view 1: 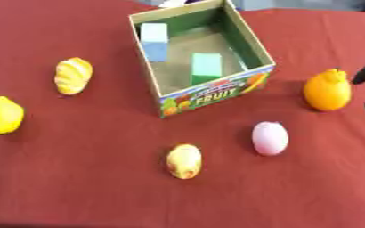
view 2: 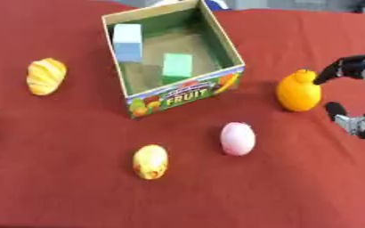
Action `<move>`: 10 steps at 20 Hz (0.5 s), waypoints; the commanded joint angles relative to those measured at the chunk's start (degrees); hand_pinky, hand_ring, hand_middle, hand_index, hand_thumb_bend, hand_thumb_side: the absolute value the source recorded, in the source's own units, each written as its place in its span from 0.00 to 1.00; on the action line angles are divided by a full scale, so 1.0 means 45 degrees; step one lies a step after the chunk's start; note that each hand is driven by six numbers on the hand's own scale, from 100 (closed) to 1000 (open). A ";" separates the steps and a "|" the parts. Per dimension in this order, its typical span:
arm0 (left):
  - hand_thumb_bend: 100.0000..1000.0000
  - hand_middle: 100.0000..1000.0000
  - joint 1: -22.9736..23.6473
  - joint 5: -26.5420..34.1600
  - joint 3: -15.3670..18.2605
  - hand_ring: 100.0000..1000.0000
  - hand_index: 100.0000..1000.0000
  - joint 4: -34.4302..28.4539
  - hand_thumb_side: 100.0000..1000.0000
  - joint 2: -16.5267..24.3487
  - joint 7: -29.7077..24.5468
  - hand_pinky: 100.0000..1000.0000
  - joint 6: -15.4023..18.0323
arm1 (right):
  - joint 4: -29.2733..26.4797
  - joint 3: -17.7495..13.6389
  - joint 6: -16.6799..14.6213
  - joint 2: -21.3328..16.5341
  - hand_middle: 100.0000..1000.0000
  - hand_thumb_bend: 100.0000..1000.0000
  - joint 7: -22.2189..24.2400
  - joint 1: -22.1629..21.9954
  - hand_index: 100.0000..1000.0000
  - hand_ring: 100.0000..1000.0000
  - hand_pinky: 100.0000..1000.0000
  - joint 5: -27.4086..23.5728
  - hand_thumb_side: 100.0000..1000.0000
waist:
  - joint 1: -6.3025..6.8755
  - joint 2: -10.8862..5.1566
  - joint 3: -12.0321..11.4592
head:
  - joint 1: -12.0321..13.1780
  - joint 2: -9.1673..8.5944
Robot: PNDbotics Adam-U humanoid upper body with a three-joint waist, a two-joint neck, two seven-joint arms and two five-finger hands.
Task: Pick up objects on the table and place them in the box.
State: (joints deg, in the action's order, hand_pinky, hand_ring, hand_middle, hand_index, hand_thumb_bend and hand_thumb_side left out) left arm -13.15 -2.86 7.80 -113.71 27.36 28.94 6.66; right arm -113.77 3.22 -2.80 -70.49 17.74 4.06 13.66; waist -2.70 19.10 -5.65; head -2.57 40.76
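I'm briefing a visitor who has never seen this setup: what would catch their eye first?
The open cardboard box printed FRUIT, at the top centre of the red tablecloth, already holds a blue block and a green block. To its right the right hand spreads open beside the orange, not yet closed on it. A pink egg-shaped object lies in front of the box.
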 commanded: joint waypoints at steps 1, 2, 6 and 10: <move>0.00 0.53 -0.0081 0.0064 -0.0004 0.56 0.80 -0.0196 0.47 0.0472 -0.0081 0.71 0.0006 | -0.0182 0.0097 -0.0028 -0.0646 0.78 0.00 0.1085 0.0297 0.81 0.84 0.87 0.0113 0.27 | 0.0008 -0.0183 -0.0027 | -0.0074 -0.0121; 0.00 0.53 -0.0087 0.0070 -0.0012 0.56 0.80 -0.0196 0.47 0.0481 -0.0094 0.71 0.0005 | -0.0182 0.0131 -0.0029 -0.0665 0.78 0.00 0.1363 0.0390 0.83 0.84 0.87 0.0078 0.30 | 0.0012 -0.0180 -0.0036 | -0.0092 -0.0115; 0.00 0.53 -0.0117 0.0106 -0.0058 0.56 0.80 -0.0196 0.47 0.0504 -0.0153 0.71 -0.0003 | -0.0182 0.0171 0.0079 -0.0701 0.78 0.00 0.1858 0.0720 0.83 0.84 0.87 -0.0249 0.34 | 0.0036 -0.0169 -0.0044 | -0.0149 -0.0083; 0.00 0.53 -0.0127 0.0126 -0.0079 0.56 0.80 -0.0196 0.47 0.0531 -0.0191 0.71 -0.0011 | -0.0182 0.0189 0.0288 -0.0801 0.77 0.00 0.1759 0.0951 0.82 0.83 0.86 -0.0428 0.27 | 0.0062 -0.0181 -0.0026 | -0.0186 -0.0059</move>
State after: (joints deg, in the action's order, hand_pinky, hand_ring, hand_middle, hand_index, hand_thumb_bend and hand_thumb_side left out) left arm -13.17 -2.52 7.27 -113.71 27.80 28.29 6.54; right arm -113.79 4.63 -1.83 -71.53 25.75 7.76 12.32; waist -2.57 19.16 -5.83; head -3.20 40.76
